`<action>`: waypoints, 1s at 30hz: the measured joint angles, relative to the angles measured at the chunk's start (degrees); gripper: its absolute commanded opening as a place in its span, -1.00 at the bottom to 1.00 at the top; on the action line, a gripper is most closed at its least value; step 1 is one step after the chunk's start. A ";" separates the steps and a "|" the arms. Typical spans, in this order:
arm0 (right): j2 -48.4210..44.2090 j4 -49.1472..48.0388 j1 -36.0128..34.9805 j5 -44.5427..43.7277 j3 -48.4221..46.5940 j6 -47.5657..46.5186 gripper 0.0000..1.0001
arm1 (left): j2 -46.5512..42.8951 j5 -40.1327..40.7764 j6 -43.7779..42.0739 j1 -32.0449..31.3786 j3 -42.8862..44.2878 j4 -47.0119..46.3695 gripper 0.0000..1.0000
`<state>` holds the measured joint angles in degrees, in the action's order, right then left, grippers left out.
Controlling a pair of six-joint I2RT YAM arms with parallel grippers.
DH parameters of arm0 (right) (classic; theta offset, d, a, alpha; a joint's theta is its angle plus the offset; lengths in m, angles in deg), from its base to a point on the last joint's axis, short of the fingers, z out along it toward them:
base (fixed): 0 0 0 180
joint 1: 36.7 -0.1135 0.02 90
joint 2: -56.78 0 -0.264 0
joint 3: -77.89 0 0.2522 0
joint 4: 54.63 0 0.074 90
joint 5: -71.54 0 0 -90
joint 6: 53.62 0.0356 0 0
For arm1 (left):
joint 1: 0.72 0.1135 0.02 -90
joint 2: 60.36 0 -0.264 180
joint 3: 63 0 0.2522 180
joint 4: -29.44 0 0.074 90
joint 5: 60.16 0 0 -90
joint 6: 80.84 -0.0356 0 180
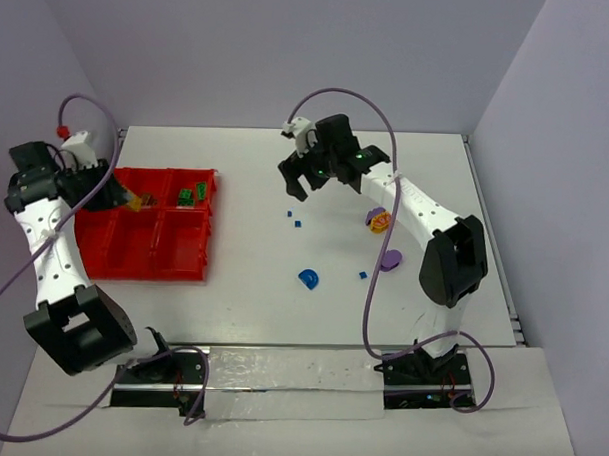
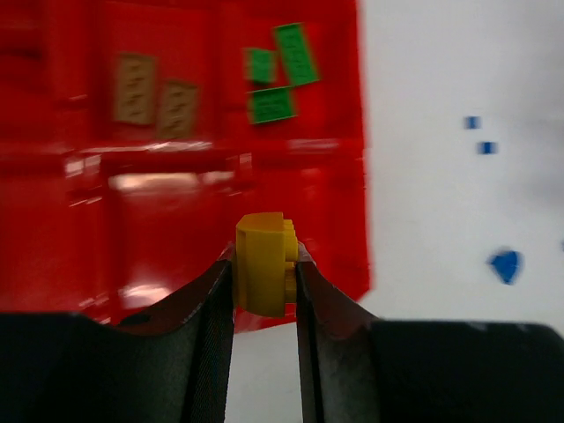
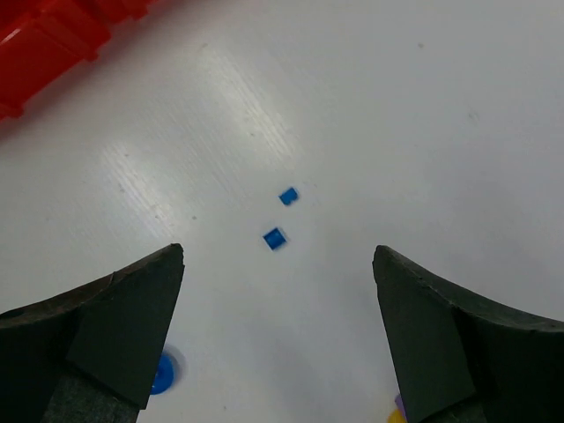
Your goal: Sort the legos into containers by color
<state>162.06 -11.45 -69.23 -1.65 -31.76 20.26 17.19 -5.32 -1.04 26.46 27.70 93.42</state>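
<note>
left gripper point(image 2: 265, 257) pinched a yellow lego point(image 2: 262, 273) above the bins point(image 2: 176, 194); yellowish pieces point(image 2: 154, 95) lay ahead, left of the fingers. right gripper point(image 3: 278, 254) gaped over two blue bits point(image 3: 274, 238) on the table point(image 3: 397, 106), centred between its fingers.

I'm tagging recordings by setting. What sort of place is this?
Likely a robotics lab cell: a left arm and right arm mounted at a white table, plain lavender walls around it, toy legos and red containers.
</note>
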 measured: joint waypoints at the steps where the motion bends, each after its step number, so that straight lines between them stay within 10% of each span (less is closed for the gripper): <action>1: -0.50 0.12 1.31 -0.12 0.60 0.44 0.90 | -0.77 1.53 -1.56 2.31 -0.21 0.65 -1.00; 18: -3.04 2.26 8.87 -2.42 5.42 1.31 0.93 | 2.55 37.26 -5.93 6.75 -3.59 -2.55 -0.96; 27: -1.73 4.09 13.01 -2.48 2.03 2.93 0.93 | 5.35 42.49 -4.67 6.18 -8.62 -7.48 -0.71; 30: -1.70 4.98 14.26 -3.05 2.05 2.77 0.92 | 7.03 43.16 -4.43 5.73 -9.06 -9.17 -0.31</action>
<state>160.35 -6.47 -54.97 -4.70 -29.71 23.03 24.22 37.84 -5.47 32.19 18.64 84.25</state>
